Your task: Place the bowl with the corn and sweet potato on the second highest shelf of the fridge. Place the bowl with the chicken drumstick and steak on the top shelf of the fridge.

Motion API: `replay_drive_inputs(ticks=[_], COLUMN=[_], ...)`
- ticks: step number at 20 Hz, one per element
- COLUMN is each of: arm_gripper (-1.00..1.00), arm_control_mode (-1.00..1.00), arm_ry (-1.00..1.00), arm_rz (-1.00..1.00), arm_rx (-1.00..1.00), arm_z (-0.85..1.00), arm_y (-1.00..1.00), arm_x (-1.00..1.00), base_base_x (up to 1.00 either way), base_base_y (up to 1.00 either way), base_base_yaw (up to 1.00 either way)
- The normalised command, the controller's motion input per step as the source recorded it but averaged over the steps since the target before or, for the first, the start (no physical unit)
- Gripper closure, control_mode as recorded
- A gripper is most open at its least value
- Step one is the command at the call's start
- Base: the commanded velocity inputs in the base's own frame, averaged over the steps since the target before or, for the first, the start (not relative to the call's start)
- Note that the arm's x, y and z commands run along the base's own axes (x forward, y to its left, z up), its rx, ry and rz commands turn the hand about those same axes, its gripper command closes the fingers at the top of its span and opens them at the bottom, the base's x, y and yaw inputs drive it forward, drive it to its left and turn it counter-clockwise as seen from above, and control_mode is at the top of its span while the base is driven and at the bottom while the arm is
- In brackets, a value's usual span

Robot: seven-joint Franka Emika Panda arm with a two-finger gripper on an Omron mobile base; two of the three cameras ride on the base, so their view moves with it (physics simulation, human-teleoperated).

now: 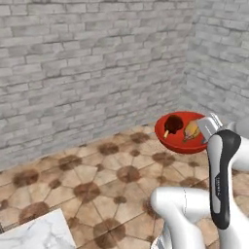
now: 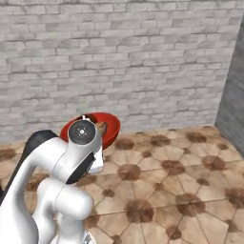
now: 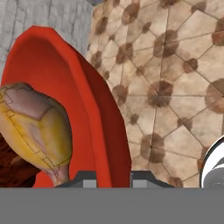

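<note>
Gripper (image 3: 109,177) clamped on red bowl's (image 1: 170,140) rim at 6 o'clock in hand view, carried level above tiled floor (image 1: 107,180), likely so nothing spilled | bowl sat at 3 o'clock in left base view | count: one bowl, one drumstick (image 3: 37,127), one dark steak (image 1: 173,124) | fridge side (image 2: 233,90) at 3 o'clock, right base view

A glossy red bowl (image 1: 181,132) is showing at right; rough grey brick wall (image 1: 87,63) is filling the top, matt tiled floor (image 1: 112,180) lying below.
</note>
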Motion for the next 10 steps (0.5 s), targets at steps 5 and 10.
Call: replay_drive_inputs(ticks=[5, 10], arm_gripper=[1.0, 1.0], arm_control_mode=[1.0, 1.0], arm_ry=[0.0, 0.0], arm_rz=[0.0, 0.0], arm_rx=[0.0, 0.0], arm_z=[0.0, 0.0], arm_y=[0.0, 0.0], arm_x=[0.0, 0.0], base_base_x=[0.61, 0.9], base_base_y=[0.0, 0.0], base_base_yaw=[-0.64, -0.57])
